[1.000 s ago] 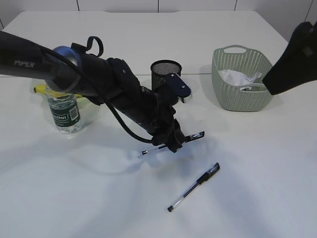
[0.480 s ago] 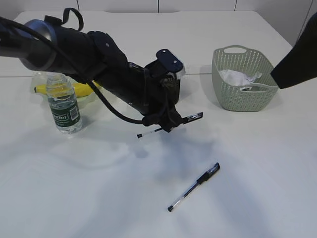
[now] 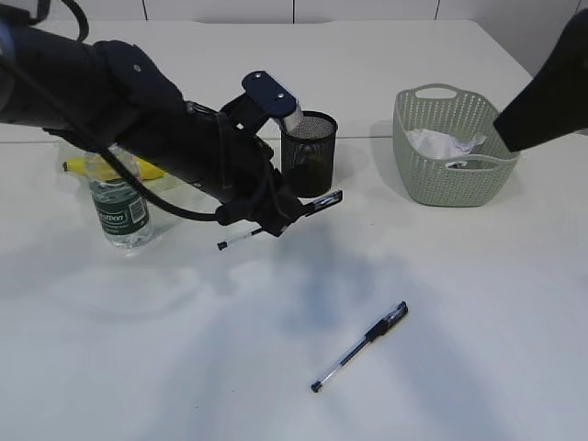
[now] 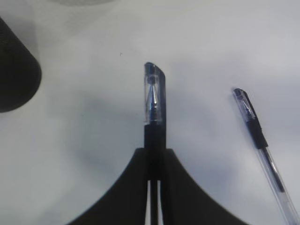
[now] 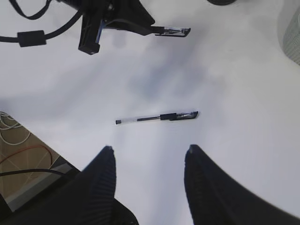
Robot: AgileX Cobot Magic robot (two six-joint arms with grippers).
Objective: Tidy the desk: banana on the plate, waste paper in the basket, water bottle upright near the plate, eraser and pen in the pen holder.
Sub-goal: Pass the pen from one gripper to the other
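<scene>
Beside the pen holder, left jaws clamped on 1 pen, right jaws apart.

On the white table, the mesh pen holder is black, the woven basket pale green with white paper inside, the banana yellow, and the bottle clear with a green label.

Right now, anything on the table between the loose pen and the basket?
No. In the exterior view the stretch from the loose pen up to the basket is bare white table; the other pen is off to the left.
</scene>
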